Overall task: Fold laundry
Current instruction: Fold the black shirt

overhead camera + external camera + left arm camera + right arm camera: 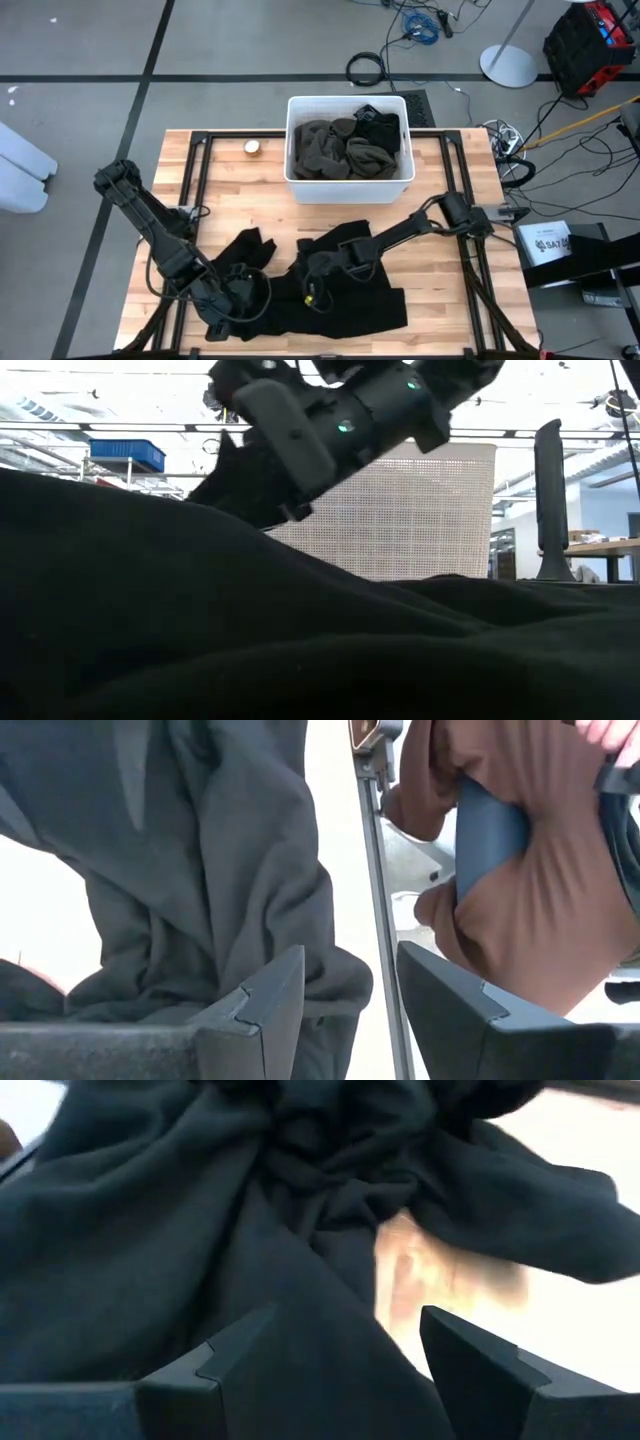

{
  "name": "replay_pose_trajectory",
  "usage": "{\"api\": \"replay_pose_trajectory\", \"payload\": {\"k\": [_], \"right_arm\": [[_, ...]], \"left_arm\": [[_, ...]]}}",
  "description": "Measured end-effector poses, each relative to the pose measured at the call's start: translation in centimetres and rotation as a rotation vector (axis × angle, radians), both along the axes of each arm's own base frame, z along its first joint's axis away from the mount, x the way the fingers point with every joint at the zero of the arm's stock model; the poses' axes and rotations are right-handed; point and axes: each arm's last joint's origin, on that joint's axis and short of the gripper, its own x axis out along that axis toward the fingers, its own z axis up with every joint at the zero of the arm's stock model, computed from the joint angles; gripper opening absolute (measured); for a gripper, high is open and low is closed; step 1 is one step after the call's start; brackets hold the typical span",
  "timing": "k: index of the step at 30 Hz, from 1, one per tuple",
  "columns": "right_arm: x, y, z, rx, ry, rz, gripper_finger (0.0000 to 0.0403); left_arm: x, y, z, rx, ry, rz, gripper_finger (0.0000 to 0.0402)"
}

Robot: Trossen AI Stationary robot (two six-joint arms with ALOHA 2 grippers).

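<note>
Black cloth, a crumpled garment (330,285), lies spread over the near half of the wooden table (450,290), between the two arms. Behind it stands the white bin (300,185), which holds more laundry in dark olive-grey and black.

The left gripper (232,298) is raised at the left edge of the garment. In the left wrist view its fingers (262,1005) stand apart, with a fold of cloth hanging just in front of them; nothing is pinched. The right gripper (318,270) is over the middle of the garment, and in the right wrist view its fingers (240,1345) are also spread, released, above bunched cloth.

The garment looks soft and light, probably a fleece or sweatshirt, though the shape is hard to read because it is so wrinkled. It should sag and slide when lifted, not keep any form. I think the best hold is at an outer edge or corner, one for each gripper, so it can be pulled flat before folding.
</note>
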Motion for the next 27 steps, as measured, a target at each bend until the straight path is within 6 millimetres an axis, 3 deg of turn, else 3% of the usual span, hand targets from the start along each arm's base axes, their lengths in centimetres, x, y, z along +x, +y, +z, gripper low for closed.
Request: {"api": "replay_pose_trajectory", "payload": {"k": [8,11,14,19,27], "right_arm": [[2.2,-0.1,-1.5,-0.046,0.160,-0.024,0.0220],[2.3,-0.2,-1.5,-0.050,0.180,-0.029,0.0181],[2.2,-0.2,-1.4,-0.050,0.187,-0.027,0.0117],[1.7,-0.4,0.1,-0.070,0.207,-0.022,0.0016],[-1.4,-0.7,4.4,-0.141,0.363,-0.074,0.0009]], "left_arm": [[0.0,0.1,0.0,0.020,-0.014,0.017,0.0169],[0.0,0.1,0.0,0.021,-0.014,0.016,0.0169],[0.0,0.1,-0.1,0.023,-0.013,0.016,0.0169],[0.0,0.1,-0.1,0.042,-0.020,0.029,0.0169],[0.0,0.2,-0.1,0.060,-0.035,0.045,0.0169]]}}
